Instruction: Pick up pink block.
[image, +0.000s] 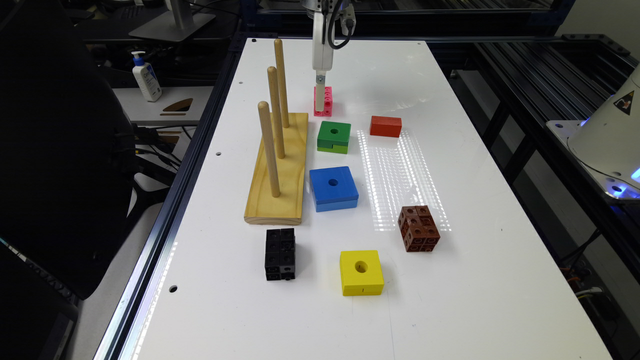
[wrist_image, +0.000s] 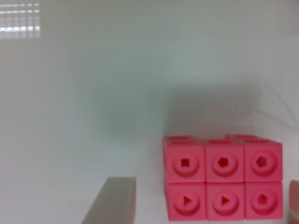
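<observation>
Near the upper middle of the exterior frame, you are straddling the light, rigid, slick-sided pink block (image: 325, 101) with the gripper (image: 320, 102) spread, so be pinching its flat sides.

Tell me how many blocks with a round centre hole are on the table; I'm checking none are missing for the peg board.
3. The green block lies nearest the pink block, the blue block beside the peg board, the yellow block nearest the camera. None appears hidden.
</observation>
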